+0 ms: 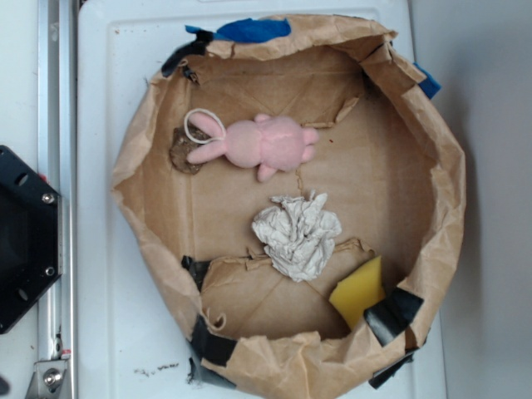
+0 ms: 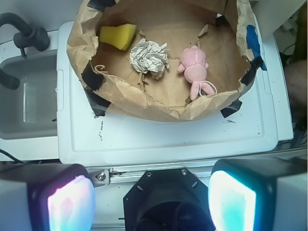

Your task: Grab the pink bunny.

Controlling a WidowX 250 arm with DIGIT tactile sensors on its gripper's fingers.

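The pink bunny (image 1: 264,145) lies on its side in the upper middle of a brown paper basin (image 1: 432,241), ears and white cord loop pointing left. In the wrist view the pink bunny (image 2: 195,67) lies at the right of the basin (image 2: 144,108), far ahead of my gripper (image 2: 151,202). The gripper is open and empty, its two glowing pads (image 2: 70,204) wide apart at the bottom of the view, over the robot's black base. The gripper does not show in the exterior view.
A crumpled whitish paper ball (image 1: 298,234) lies just below the bunny. A yellow sponge wedge (image 1: 359,293) sits at the basin's lower right. The basin's rim stands raised, patched with black and blue tape. A grey sink (image 2: 26,96) lies left in the wrist view.
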